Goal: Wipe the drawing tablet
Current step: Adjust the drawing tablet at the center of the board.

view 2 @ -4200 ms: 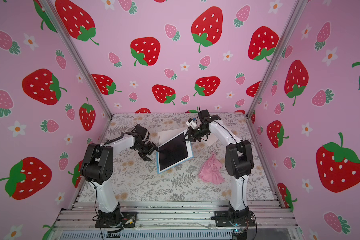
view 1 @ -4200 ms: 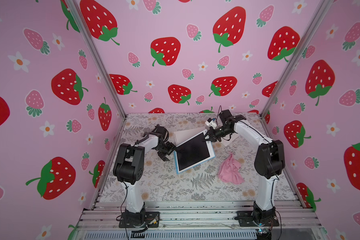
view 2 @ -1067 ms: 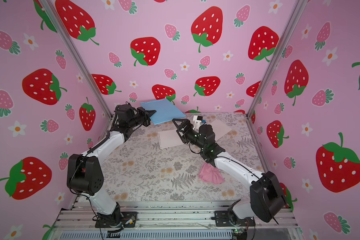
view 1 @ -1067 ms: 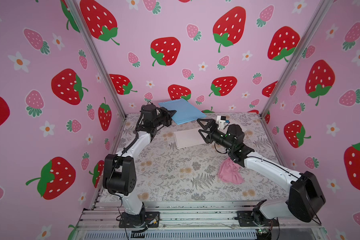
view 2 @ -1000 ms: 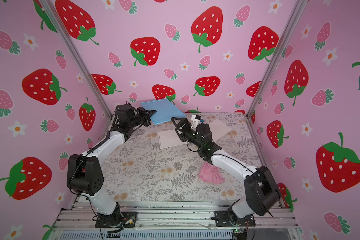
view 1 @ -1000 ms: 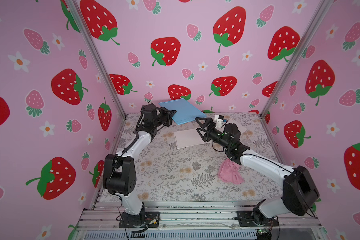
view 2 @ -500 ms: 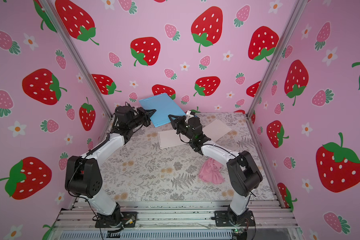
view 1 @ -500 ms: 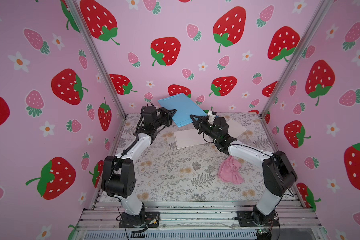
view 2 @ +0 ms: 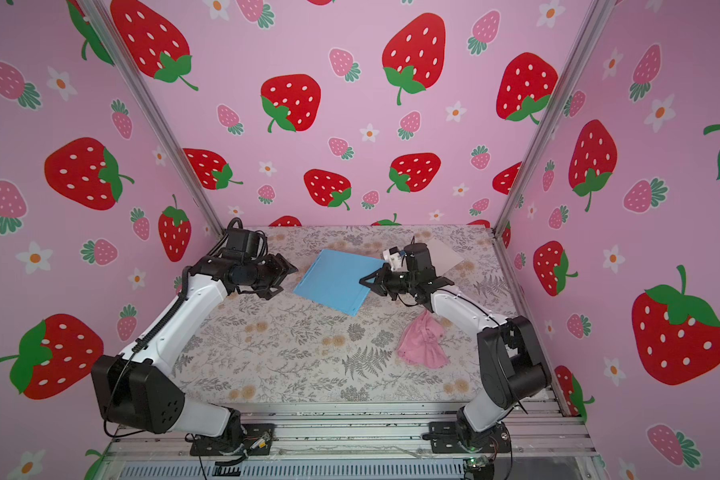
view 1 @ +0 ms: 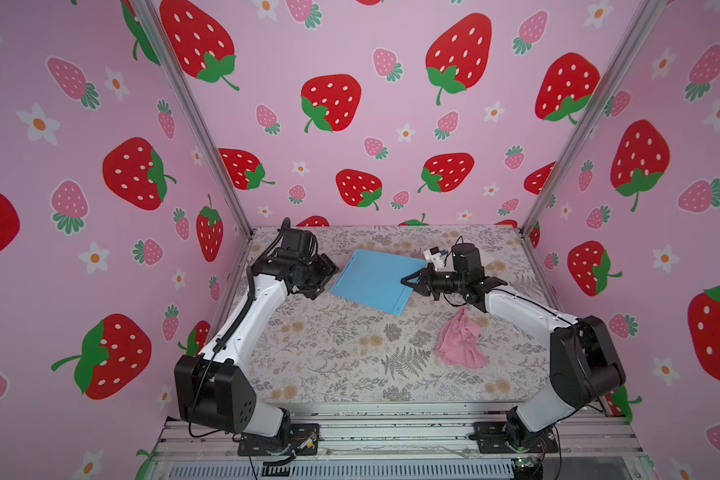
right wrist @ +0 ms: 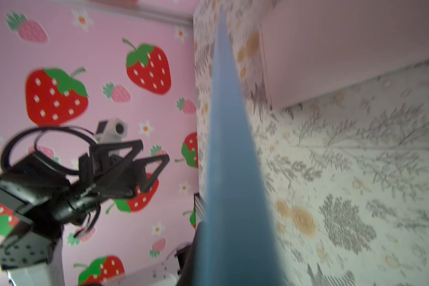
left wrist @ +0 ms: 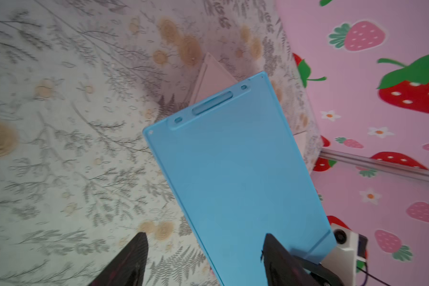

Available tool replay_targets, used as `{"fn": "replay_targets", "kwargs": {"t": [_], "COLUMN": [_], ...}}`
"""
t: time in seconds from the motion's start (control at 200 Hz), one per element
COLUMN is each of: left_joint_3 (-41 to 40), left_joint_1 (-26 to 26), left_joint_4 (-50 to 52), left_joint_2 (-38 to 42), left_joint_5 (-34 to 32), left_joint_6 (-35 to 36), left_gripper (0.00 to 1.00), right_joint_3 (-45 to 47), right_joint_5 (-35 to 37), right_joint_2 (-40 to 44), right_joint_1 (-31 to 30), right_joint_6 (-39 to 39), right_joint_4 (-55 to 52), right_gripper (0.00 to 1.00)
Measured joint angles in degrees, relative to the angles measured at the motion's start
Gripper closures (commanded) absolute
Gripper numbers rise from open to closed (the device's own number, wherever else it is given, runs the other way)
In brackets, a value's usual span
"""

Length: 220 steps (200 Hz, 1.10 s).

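walls (view 1: 267, 54): pink strawberry print | tabletop (view 1: 329, 353): grey floral cloth | corner posts (view 1: 190, 110): aluminium

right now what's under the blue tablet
A pale pink sheet pokes out from beneath the blue tablet in the left wrist view, lying on the floral table. The tablet covers the rest of that sheet and whatever else lies beneath.

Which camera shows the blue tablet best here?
The left wrist view: the tablet is close in it, its blue face large and sharp. Both top views show the tablet whole but small; the right wrist view gives only a blurred edge.
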<state>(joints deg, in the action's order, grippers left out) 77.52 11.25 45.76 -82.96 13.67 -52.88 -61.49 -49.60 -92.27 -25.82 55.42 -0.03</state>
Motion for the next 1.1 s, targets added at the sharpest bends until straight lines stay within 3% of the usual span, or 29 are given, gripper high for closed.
{"fn": "replay_targets", "kwargs": {"t": [0.155, 0.32, 0.43, 0.55, 0.665, 0.8, 0.915, 1.101], "left_joint_3": [-5.3, -13.1, -17.4, -21.1, -22.7, -23.7, -23.7, -23.6], "left_joint_1": [-0.3, -0.4, -0.4, -0.4, -0.5, -0.8, -1.2, -2.4], "left_joint_4": [4.0, 3.0, 0.2, -2.7, -5.0, -6.2, -6.7, -6.8], "left_joint_2": [2.4, 1.2, -0.7, -2.4, -4.5, -5.3, -5.3, -7.2], "left_joint_5": [-1.7, -0.3, 1.4, 3.1, 4.0, 4.4, 4.4, 4.3], "left_joint_6": [5.7, 8.1, 8.7, 9.2, 9.5, 9.8, 10.2, 11.0], "left_gripper": [0.27, 0.25, 0.24, 0.24, 0.24, 0.24, 0.25, 0.26], "right_joint_3": [-3.0, -12.9, -18.8, -23.9, -25.1, -22.7, -15.4, 4.8], "right_joint_5": [-10.3, -14.2, -14.6, -10.2, -3.0, 10.1, 25.7, 56.1], "right_joint_2": [-6.6, -20.4, -26.3, -30.1, -30.5, -24.0, -9.1, 19.8], "right_joint_1": [-0.7, 0.5, 1.4, 2.4, 3.5, 4.0, 4.0, -2.1], "right_joint_6": [-13.6, -27.3, -37.1, -44.3, -46.8, -45.2, -39.8, -30.1], "right_joint_4": [-13.1, -27.5, -37.9, -47.4, -51.1, -50.1, -44.7, -32.1], "right_gripper": [1.00, 1.00, 0.77, 0.53, 0.42, 0.38, 0.40, 0.22]}}
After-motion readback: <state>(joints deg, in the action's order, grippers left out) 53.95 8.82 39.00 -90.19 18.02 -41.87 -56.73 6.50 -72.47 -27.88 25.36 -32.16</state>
